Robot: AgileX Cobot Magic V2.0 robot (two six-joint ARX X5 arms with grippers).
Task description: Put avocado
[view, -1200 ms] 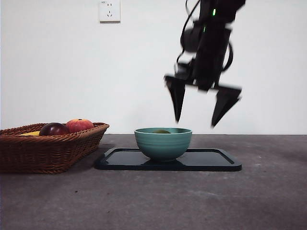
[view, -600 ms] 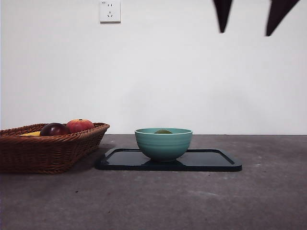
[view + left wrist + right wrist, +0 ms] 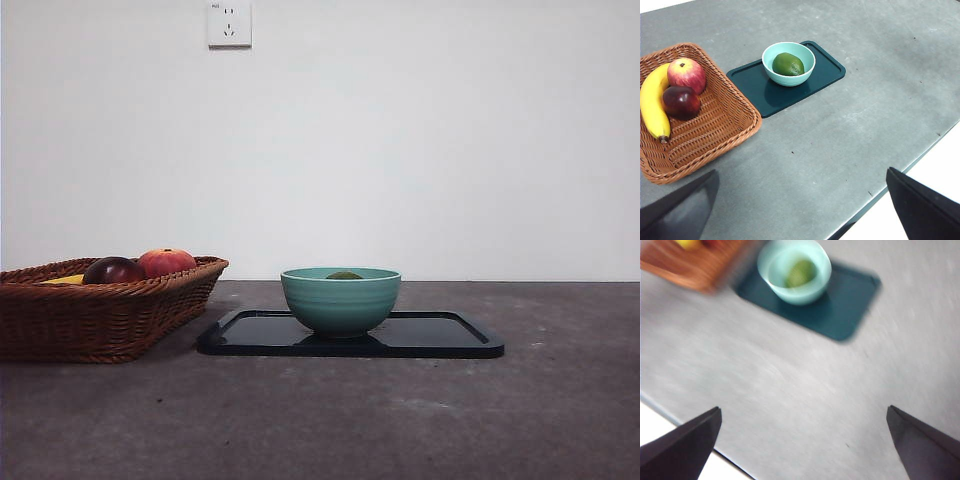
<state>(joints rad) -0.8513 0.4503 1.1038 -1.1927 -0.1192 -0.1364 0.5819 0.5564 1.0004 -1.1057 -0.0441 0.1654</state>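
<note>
Right gripper [image 3: 802, 440] lifted out of front view, jaws spread wide, avocado [image 3: 788, 64] seen inside teal bowl [image 3: 788, 75] centre frame, left gripper [image 3: 802, 200] wide, empty.

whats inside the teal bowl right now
The avocado lies alone inside the teal bowl, which stands on the dark tray. From the front view only its top shows above the rim. The bowl's floor beneath the fruit is covered.
</note>
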